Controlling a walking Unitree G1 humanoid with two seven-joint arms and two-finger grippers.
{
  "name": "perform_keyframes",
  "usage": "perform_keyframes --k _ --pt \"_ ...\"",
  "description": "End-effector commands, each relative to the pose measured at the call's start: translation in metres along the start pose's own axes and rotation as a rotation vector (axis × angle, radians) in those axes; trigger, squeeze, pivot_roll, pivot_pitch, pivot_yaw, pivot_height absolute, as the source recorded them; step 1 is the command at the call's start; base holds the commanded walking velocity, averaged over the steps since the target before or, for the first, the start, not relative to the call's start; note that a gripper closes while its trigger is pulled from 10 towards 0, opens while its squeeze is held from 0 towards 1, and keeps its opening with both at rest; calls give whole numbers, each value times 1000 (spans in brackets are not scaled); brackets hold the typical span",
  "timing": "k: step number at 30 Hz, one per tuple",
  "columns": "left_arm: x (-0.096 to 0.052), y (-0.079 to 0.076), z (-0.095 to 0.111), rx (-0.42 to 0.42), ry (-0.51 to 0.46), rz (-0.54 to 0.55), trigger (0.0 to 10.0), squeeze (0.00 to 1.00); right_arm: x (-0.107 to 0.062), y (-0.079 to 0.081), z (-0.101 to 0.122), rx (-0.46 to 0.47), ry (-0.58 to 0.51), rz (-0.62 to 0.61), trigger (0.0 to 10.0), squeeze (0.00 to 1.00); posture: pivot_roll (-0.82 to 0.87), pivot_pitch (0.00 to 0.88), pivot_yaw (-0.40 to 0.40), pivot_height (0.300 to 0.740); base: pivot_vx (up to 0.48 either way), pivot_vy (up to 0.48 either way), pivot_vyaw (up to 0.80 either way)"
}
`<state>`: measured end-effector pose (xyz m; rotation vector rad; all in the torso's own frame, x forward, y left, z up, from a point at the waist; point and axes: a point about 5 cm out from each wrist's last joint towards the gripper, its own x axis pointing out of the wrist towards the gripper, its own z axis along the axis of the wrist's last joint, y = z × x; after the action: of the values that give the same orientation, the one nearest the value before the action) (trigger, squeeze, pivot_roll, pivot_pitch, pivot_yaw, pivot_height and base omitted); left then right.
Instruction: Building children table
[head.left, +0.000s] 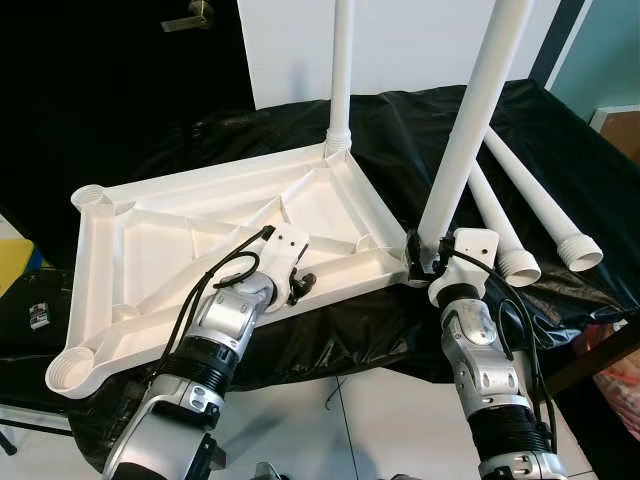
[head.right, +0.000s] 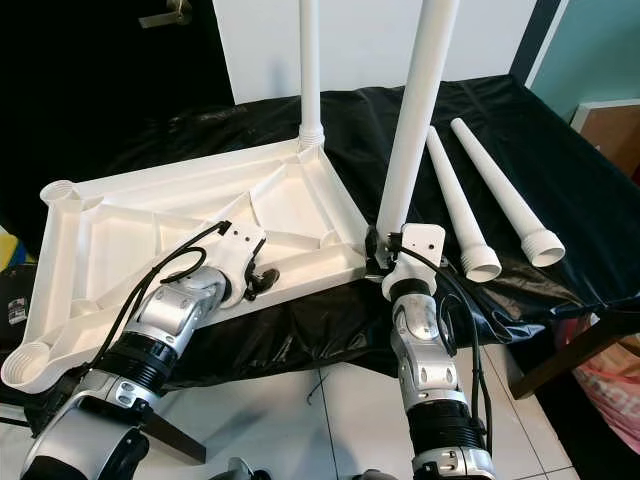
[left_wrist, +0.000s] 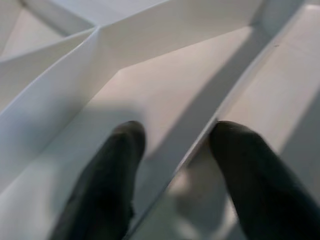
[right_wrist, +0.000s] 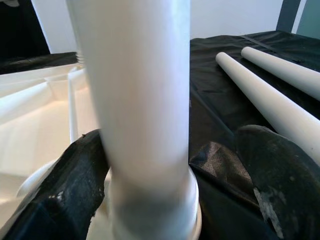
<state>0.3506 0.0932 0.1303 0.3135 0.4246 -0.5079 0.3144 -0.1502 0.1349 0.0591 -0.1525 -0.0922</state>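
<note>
- The white plastic children's tabletop (head.left: 160, 240) lies upside down on a black plastic sheet (head.left: 400, 130), with its ribbed underside facing up.
- One white plastic tube leg (head.left: 341, 70) stands upright in the corner socket at 1 to 2 o'clock of the tabletop.
- Our right gripper (right_wrist: 165, 165) is around a second white tube leg (head.left: 475, 110) near its lower end, at the tabletop corner at 3 o'clock. Its fingers (right_wrist: 75, 185) are moderately open around the tube; one finger touches it, but the other does not.
- This second leg is tilted, leaning towards 1 o'clock.
- Our left gripper (left_wrist: 172, 150) is over the tabletop's underside, with its fingers (left_wrist: 107, 175) apart on either side of a thin rib, holding nothing.
- Two loose white tube legs (head.right: 500, 195) lie side by side on the sheet, at 3 o'clock from the tabletop.
- An empty round socket (head.left: 70, 372) shows at the 7 o'clock corner.
</note>
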Motion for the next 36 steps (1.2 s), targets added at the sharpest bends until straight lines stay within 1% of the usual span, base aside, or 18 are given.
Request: perform_keyframes --k 1,9,14,15,16,19,20,21,22,23,27,28,29,30,31,32,35,36 --pt "-1 11 6 2 -26 66 0 0 1 -5 3 8 -16 -32 10000 0 -60 64 35 740 0 0 0" --pt "8 7 19 -9 -62 84 0 0 1 -13 6 -1 -28 -73 10000 0 -71 71 44 740 0 0 0" --pt "14 -5 28 -5 -88 60 0 0 1 -13 6 -1 -27 -76 10000 0 -71 72 45 740 0 0 0" --pt "16 -16 35 16 -115 26 0 0 1 -12 5 0 -26 -75 10000 0 -69 71 46 740 0 0 0" --pt "18 -25 40 31 -133 -1 9647 0 1 -11 5 0 -25 -74 10000 0 -68 70 47 740 0 0 0" --pt "20 -32 43 42 -144 -21 10000 0 1 -11 5 1 -24 -72 10000 0 -68 70 47 740 0 0 0" --pt "21 -42 47 64 -157 -55 10000 0 1 -10 4 2 -23 -71 10000 0 -68 70 49 740 0 0 0" --pt "21 -42 47 64 -157 -55 10000 0 1 -10 4 2 -23 -71 10000 0 -68 70 49 740 0 0 0" --pt "21 -49 49 67 -171 -76 10000 0 1 -9 4 1 -23 -71 10000 0 -68 71 52 740 0 0 0" --pt "21 -53 50 61 -182 -95 10000 1000 1 -9 4 2 -22 -72 10000 0 -69 71 53 740 0 0 0" --pt "20 -55 55 47 -230 -111 10000 1000 0 -10 3 2 -16 -75 10000 0 -69 75 59 740 0 0 0" --pt "18 -52 59 42 -254 -95 10000 973 0 -9 2 3 -12 -75 10000 0 -70 76 62 740 0 0 0" --pt "16 -46 65 47 -287 -79 10000 157 0 -8 1 4 -3 -69 10000 0 -70 76 62 740 0 0 0" --pt "16 -46 65 47 -287 -79 10000 157 0 -8 1 4 -3 -69 10000 0 -70 76 62 740 0 0 0" --pt "12 -40 69 47 -308 -63 10000 0 -1 -7 0 7 4 -60 10000 0 -70 76 62 740 0 0 0" --pt "8 -30 73 51 -326 -30 10000 0 -1 -5 -2 9 15 -45 10000 0 -69 76 63 740 0 0 0" --pt "4 -21 75 53 -335 0 10000 0 -2 -3 -3 10 24 -32 10000 0 -69 76 63 740 0 0 0" --pt "0 -11 75 63 -335 40 10000 0 -2 -1 -4 9 34 -20 10000 0 -69 76 64 740 0 0 0"
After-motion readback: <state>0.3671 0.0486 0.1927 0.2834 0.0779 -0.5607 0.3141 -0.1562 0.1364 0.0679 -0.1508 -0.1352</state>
